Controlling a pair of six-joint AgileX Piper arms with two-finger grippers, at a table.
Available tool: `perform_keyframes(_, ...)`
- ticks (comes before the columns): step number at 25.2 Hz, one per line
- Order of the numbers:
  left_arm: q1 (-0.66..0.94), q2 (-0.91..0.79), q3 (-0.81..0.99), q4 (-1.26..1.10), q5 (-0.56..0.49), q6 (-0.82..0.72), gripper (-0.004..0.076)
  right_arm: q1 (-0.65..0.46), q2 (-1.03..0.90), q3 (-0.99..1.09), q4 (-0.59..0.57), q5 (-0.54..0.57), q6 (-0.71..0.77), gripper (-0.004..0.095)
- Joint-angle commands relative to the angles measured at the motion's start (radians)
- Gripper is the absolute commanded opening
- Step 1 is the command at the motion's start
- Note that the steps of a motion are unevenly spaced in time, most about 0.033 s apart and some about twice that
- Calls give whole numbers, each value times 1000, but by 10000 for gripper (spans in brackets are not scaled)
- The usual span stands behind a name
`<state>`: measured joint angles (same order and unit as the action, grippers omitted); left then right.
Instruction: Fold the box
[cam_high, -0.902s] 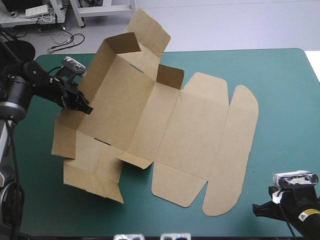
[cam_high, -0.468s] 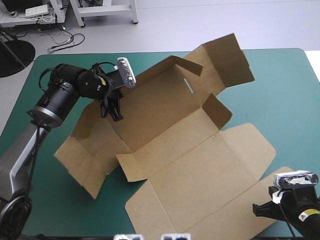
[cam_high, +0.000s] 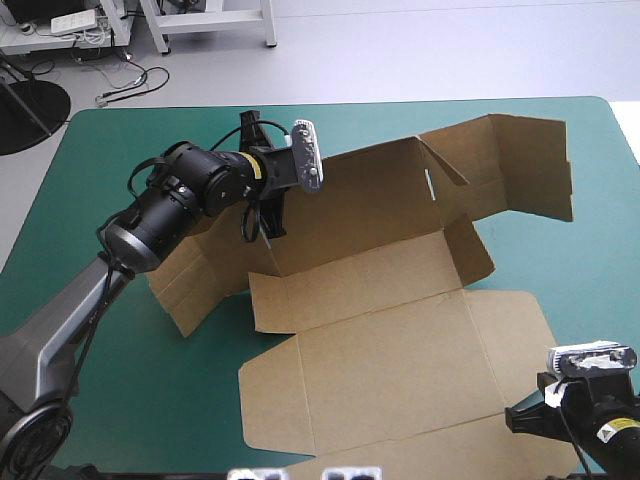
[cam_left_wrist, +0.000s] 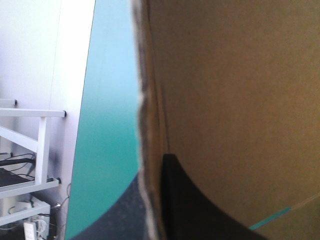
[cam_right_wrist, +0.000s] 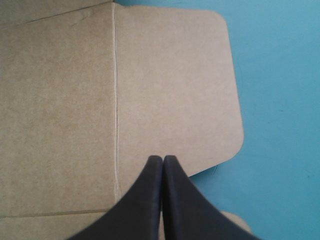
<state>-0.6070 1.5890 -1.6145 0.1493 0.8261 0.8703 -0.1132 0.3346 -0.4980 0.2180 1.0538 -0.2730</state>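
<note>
Brown board box, partly erected, on the teal-green cover. It occupies the middle and right of the table. Its broad near panel lies flat and reaches the table's near edge, while the far wall stands raised, with an end panel tilted up toward the far right corner. Smaller side flaps sag on the cover at the box's left end.

Left gripper: clamped on the left end of the raised wall. In the left wrist view the cut edge of the box runs up between the two black fingers, one on each face of the board and all but closed upon it. The cover lies beyond that edge.

Right gripper: at the near right corner of the table, fingers pressed together in one pointed arch and holding nothing. Its tip sits over the rounded flap of the flat box, close to the flap's edge, with bare cover beside it. The tip does not touch the board.
</note>
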Motion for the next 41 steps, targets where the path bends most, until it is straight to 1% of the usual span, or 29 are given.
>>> perform_keyframes(1, -37, -19, -31, 91, -152, -16, -10, 3, 9, -27, 13, -59, -3, -15)
perform_keyframes(3, -57, -11, -31, 139, -178, -63, -10, 3, 9, -27, 13, -61, -3, -15)
perform_keyframes(7, -92, 5, -31, 223, -165, -105, -10, 3, 9, -27, 13, -61, -3, -15)
perform_keyframes(11, -129, 7, -22, 246, -153, -207, -10, 3, 9, -27, 15, -66, -3, -15)
perform_keyframes(13, -156, 7, -12, 298, -153, -250, -10, 3, 9, -27, 15, -71, 5, -15)
perform_keyframes(15, -191, 7, 11, 404, -164, -328, -10, 3, 9, -27, 15, -78, 17, -15)
perform_keyframes(19, -269, 7, 93, 720, -181, -622, -10, 3, 9, -29, 17, -119, 60, -15)
perform_keyframes(22, -329, 7, 183, 1031, -164, -909, -10, 3, 13, -40, 23, -145, 91, -15)
perform_keyframes(23, -363, 3, 250, 1200, -142, -1093, -10, 3, 25, -57, 27, -148, 106, -15)
perform_keyframes(24, -375, 2, 275, 1255, -133, -1169, -10, 3, 35, -71, 33, -148, 115, -15)
perform_keyframes(26, -404, -4, 335, 1368, -114, -1289, -10, 3, 61, -104, 39, -155, 126, -15)
perform_keyframes(29, -439, -12, 405, 1464, -74, -1384, -10, 3, 116, -175, 48, -178, 129, -15)
perform_keyframes(30, -451, -11, 431, 1479, -48, -1413, -10, 3, 165, -235, 68, -197, 129, -15)
perform_keyframes(33, -453, -11, 452, 1482, -21, -1462, -10, 3, 282, -366, 87, -211, 129, -15)
perform_keyframes(34, -453, -11, 452, 1486, -16, -1476, -10, 3, 354, -443, 96, -213, 121, -15)
perform_keyframes(36, -453, -11, 452, 1487, -16, -1477, -10, 3, 425, -517, 105, -213, 121, -15)
perform_keyframes(37, -453, -11, 452, 1487, -18, -1470, -10, 3, 511, -605, 115, -207, 119, -15)
perform_keyframes(41, -453, -11, 452, 1487, -10, -1485, -10, 3, 816, -912, 171, -112, 88, -15)
